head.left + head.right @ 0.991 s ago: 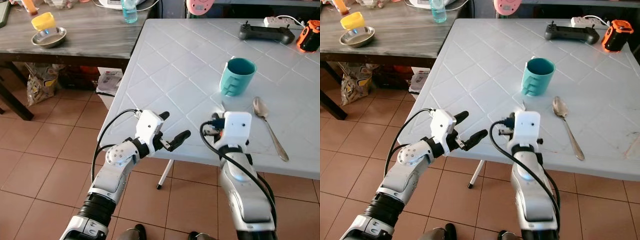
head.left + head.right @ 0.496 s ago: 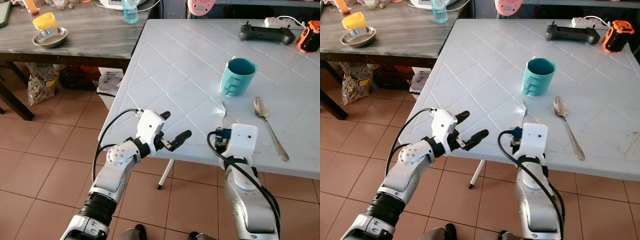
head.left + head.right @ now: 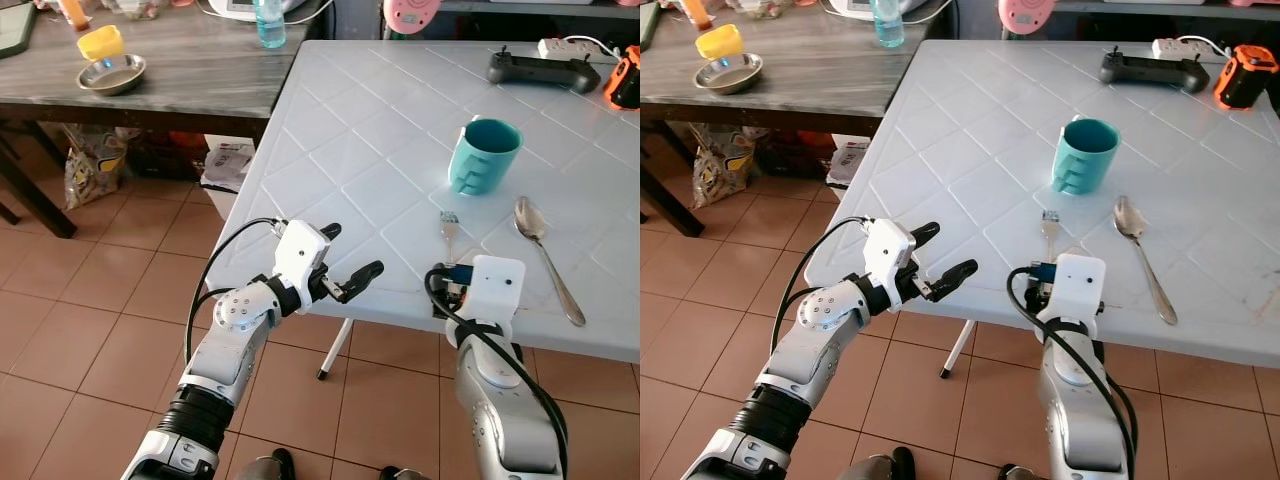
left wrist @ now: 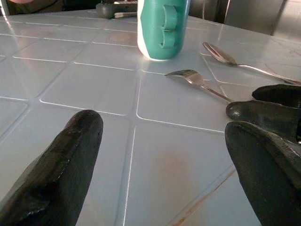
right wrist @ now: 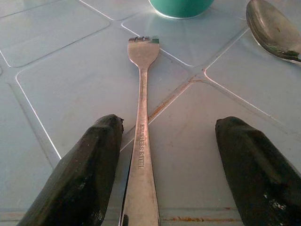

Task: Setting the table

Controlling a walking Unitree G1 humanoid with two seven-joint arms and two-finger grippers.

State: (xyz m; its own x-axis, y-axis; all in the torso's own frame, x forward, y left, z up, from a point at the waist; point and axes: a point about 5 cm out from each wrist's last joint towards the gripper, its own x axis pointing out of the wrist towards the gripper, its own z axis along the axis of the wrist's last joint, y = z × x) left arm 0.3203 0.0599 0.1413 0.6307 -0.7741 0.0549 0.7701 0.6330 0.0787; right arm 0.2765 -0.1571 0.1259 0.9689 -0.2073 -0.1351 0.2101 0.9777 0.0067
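A steel fork (image 5: 141, 117) lies flat on the white table (image 3: 350, 150), its tines pointing at the teal mug (image 3: 483, 155). My right gripper (image 5: 169, 123) is open at the table's front edge, one finger on each side of the fork's handle and neither pressing on it. A spoon (image 3: 540, 240) lies to the right of the fork (image 3: 448, 225), bowl end near the mug. My left gripper (image 3: 350, 252) hovers open over the table's front left corner, holding nothing.
A game controller (image 3: 540, 68) and an orange device (image 3: 628, 78) sit at the table's far side. The wooden table (image 3: 190, 70) to the left carries a metal bowl (image 3: 110, 75), a yellow cup (image 3: 100, 42) and a bottle (image 3: 268, 22). Bags (image 3: 95, 165) sit beneath it on the tiled floor.
My right arm has drawn back toward the table's front edge, uncovering the fork lying on the table. The left arm has held still. The camera shifted slightly.
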